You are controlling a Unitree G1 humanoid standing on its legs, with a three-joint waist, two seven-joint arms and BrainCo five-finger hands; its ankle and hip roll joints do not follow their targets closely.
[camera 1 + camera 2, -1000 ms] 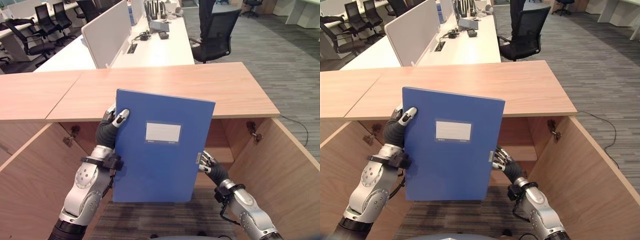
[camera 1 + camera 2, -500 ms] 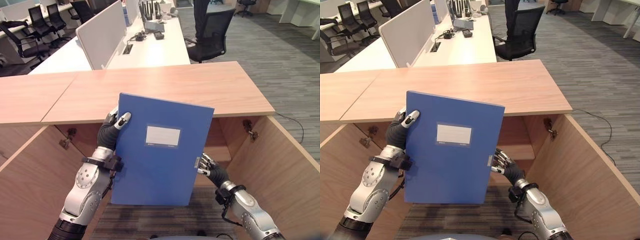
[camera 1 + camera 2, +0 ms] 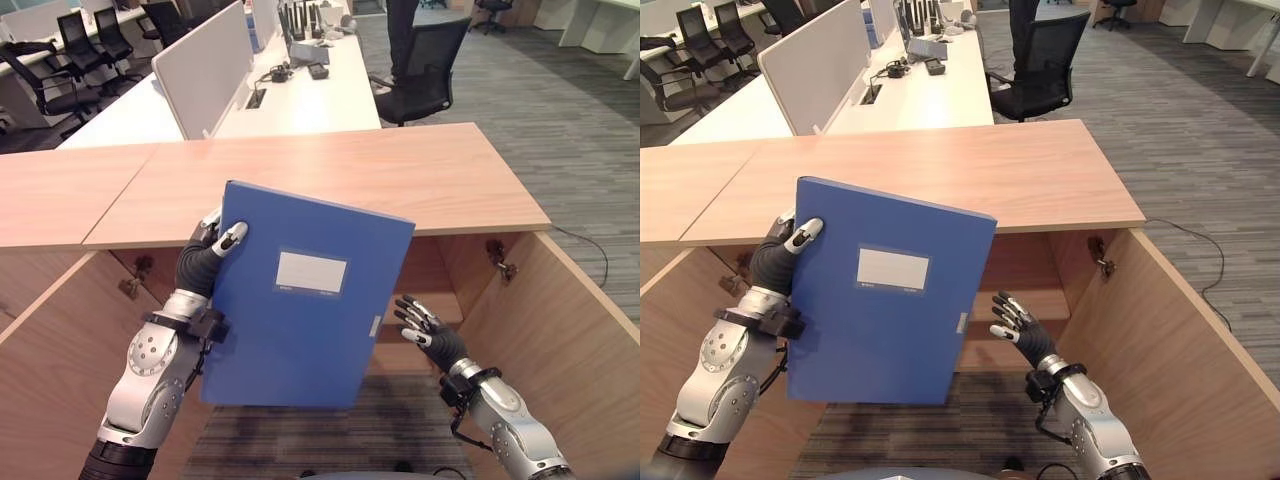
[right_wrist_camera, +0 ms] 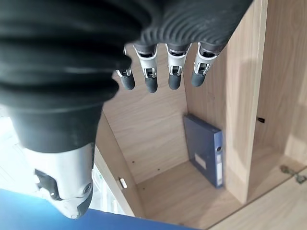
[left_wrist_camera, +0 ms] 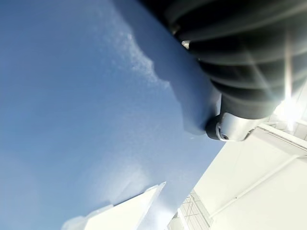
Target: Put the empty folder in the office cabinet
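Flat blue plastic folder with white label (image 3: 300,300) upright, tilted, in front of open light-wood office cabinet (image 3: 330,180), not yet inside. Left robot hand (image 3: 212,248) clamps folder's upper left edge, thumb curled over front face. Right robot hand (image 3: 425,327) just beside folder's right edge, apart from it, fingers spread, holding nothing. Inside cabinet: another blue binder (image 4: 206,148) standing against partition (seen in right wrist view). Judgement: pickup done; left to do: carry folder into cabinet compartment, release.
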